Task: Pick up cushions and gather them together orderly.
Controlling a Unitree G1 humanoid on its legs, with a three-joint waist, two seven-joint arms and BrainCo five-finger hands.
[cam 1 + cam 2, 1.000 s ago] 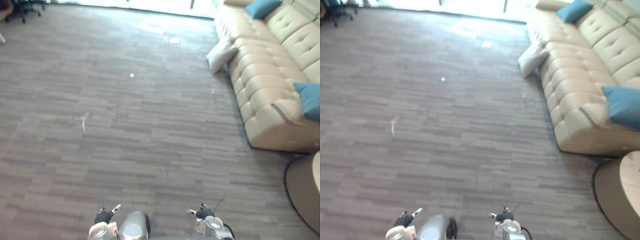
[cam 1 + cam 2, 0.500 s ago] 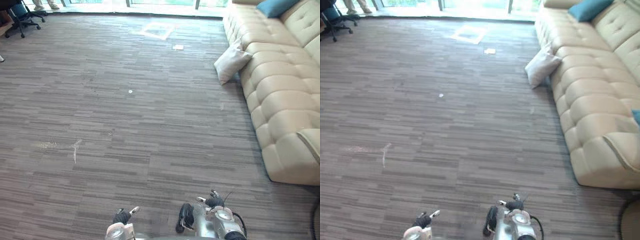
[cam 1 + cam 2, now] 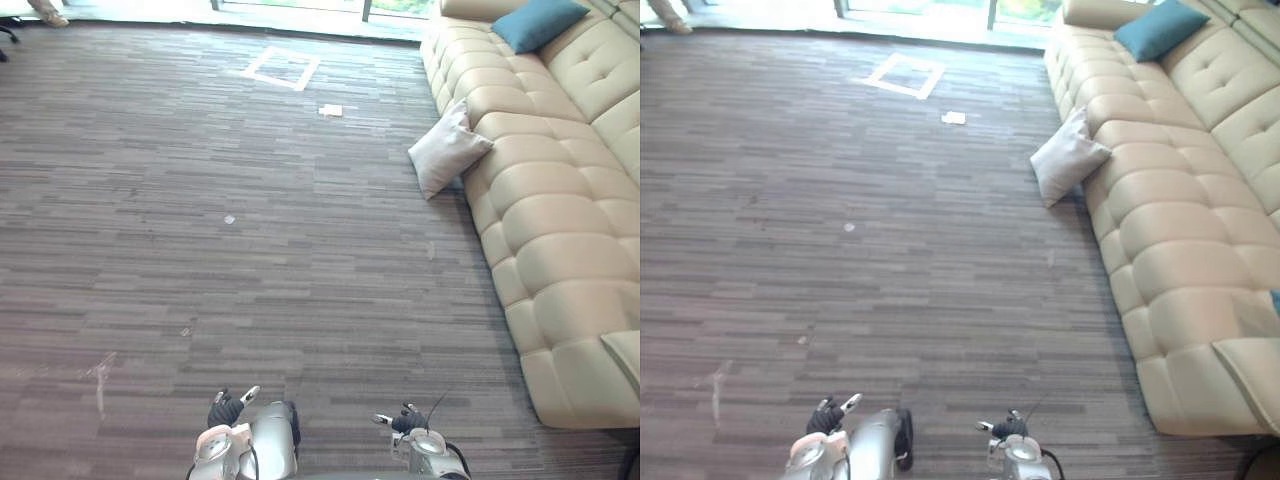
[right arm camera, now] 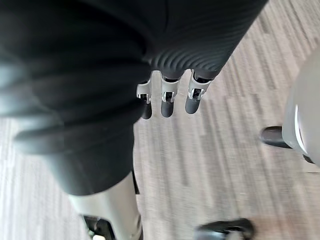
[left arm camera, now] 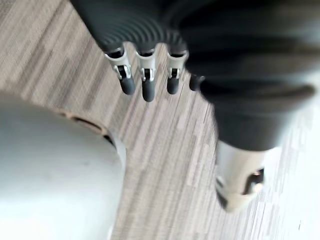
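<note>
A pale grey cushion (image 3: 447, 150) stands on the floor, leaning against the front of the beige sofa (image 3: 555, 250). A teal cushion (image 3: 538, 22) lies on the sofa seat at the far end, and a sliver of another teal cushion (image 3: 1276, 300) shows at the sofa's right edge. My left hand (image 3: 225, 410) and right hand (image 3: 405, 422) hang low at the near edge, far from the cushions. Relaxed, straight fingers (image 5: 144, 85) of the left hand hold nothing over the carpet. The right hand's fingers (image 4: 167, 102) are also relaxed and hold nothing.
The sofa runs along the right side. On the carpet at the far end lie a white tape square (image 3: 281, 68) and a paper scrap (image 3: 331, 110). A person's shoe (image 3: 45, 15) shows at the far left. Wide carpet lies between me and the sofa.
The whole picture has shifted, so the camera has moved; the sofa and grey cushion now sit differently in view. Both hands stay low and hold nothing.
</note>
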